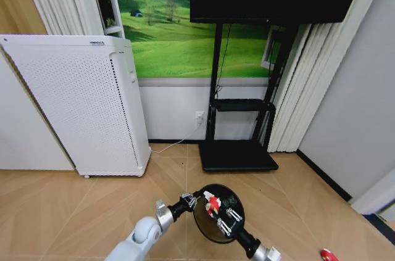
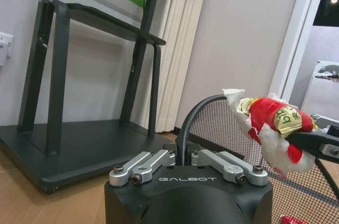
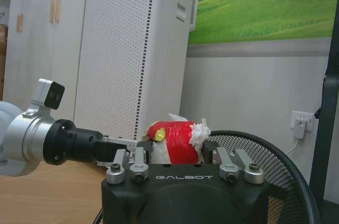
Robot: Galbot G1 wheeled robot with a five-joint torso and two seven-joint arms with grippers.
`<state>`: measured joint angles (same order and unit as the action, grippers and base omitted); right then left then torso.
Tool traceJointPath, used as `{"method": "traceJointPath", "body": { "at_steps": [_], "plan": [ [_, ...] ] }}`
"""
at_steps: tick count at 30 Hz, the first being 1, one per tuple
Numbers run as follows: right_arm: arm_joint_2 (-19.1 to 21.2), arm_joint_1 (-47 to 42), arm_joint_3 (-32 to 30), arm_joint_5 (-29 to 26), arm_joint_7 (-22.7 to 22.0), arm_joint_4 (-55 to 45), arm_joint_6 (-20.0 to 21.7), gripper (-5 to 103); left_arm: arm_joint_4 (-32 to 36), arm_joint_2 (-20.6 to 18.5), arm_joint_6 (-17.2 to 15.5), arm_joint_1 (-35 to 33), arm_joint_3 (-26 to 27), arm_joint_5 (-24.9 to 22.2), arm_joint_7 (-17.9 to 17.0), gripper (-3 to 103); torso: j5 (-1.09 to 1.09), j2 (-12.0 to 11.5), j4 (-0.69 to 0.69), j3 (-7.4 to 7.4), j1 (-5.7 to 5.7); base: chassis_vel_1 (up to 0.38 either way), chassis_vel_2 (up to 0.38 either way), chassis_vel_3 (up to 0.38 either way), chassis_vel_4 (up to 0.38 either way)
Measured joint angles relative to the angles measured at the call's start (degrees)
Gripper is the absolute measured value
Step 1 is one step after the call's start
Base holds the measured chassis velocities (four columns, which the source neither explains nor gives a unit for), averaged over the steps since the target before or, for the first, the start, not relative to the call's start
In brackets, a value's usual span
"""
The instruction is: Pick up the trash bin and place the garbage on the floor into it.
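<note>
The right tool (image 1: 214, 206) is opening around a crumpled red-and-white piece of garbage (image 1: 212, 204), letting it go right over the open mouth of the trash bin (image 1: 228, 231). From the right wrist cam you can see the wrapper (image 3: 175, 140) sitting just in front of the tool body, with the bin's round rim (image 3: 275, 155) just beyond it. The left wrist cam shows the same red-and-white wad (image 2: 273, 126) above the mesh.

The left tool (image 1: 190, 201) is closed on the bin's rim, gripping the black wire-mesh basket (image 2: 222, 128) at its near edge and holding it up off the floor (image 1: 74, 211). Its fingers (image 2: 139, 164) sit on either side of the rim wire.

So both arms meet in the middle, low in the head view, bin tilted a bit with its opening facing up toward the camera.

Another red-and-white piece (image 1: 328, 254) lies on the parquet off to the robot's right, well apart from the bin.

Behind everything: a tall white perforated appliance (image 1: 80, 107) on the left, and a black TV stand (image 1: 237, 150) against the wall with the green landscape picture (image 1: 179, 33).
</note>
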<state>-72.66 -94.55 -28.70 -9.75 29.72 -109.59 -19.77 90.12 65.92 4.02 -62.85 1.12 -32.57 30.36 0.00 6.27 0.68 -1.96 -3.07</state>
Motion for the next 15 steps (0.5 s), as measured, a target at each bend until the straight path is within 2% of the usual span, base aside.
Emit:
{"method": "traceJointPath", "body": {
  "at_steps": [1,3,4,6,9,11,15],
  "plan": [
    [0.00,0.00,0.00,0.00,0.00,0.00,0.00,51,0.00,0.00,0.00,0.00,0.00,0.00,0.00,7,0.00,0.00,0.00,0.00,0.00,0.000,0.000,0.000,0.000],
    [-0.10,0.06,0.23,0.20,-0.03,-0.03,0.30,62,0.88,-0.33,0.07,-1.15,0.84,0.07,0.35,7,0.00,0.00,0.00,0.00,0.00,0.000,0.000,0.000,0.000],
    [-0.10,0.06,0.23,0.20,-0.03,-0.03,0.30,62,0.88,-0.33,0.07,-1.15,0.84,0.07,0.35,7,0.00,0.00,0.00,0.00,0.00,0.000,0.000,0.000,0.000],
    [-0.19,-0.07,0.30,0.32,0.01,-0.05,0.37,73,1.40,-0.50,0.07,-2.03,1.76,0.02,0.54,7,0.00,0.00,0.00,0.00,0.00,0.000,0.000,0.000,0.000],
    [-0.22,-0.15,0.30,0.25,0.18,-0.05,0.37,79,1.40,-0.49,0.08,-2.10,2.03,0.02,0.54,7,0.00,0.00,0.00,0.00,0.00,0.000,0.000,0.000,0.000],
    [-0.76,-0.30,0.04,-0.87,0.36,-0.34,0.51,89,1.40,-0.44,0.08,-2.18,2.80,-0.04,0.19,7,0.00,0.00,0.01,0.00,0.00,0.000,0.000,0.000,0.000],
    [-0.90,-0.08,-0.58,-2.75,-0.94,-1.15,1.22,97,1.09,-0.33,0.08,-2.14,3.49,-0.36,-0.44,7,0.00,0.01,0.01,0.00,0.00,0.000,0.000,0.000,0.000]
  ]
}}
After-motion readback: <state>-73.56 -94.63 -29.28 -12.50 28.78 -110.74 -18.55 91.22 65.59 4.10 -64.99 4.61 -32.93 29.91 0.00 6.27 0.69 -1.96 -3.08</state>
